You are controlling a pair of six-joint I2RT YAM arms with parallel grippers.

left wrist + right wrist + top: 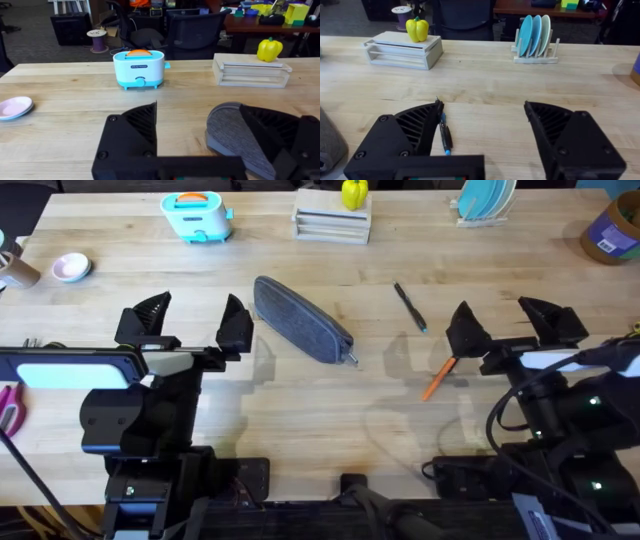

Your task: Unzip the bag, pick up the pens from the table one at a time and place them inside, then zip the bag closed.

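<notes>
We see a pale wooden counter [300, 410] with the grey-blue bag [300, 319] lying diagonally at centre, the dark pen [409, 307] to its right and the orange pen [438, 379] lower right of that. Along the top edge we find a teal toy toaster [197, 215], a slatted wooden rack [331, 224] and a plate stand [485, 202]. At upper left sits a pink dish [71, 267].

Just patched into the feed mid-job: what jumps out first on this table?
The long grey-blue fabric pouch lies slantwise mid-table, zipped shut, right beside the open left gripper. A thin black pen with a teal tip and an orange pen lie loose near the open right gripper.
</notes>
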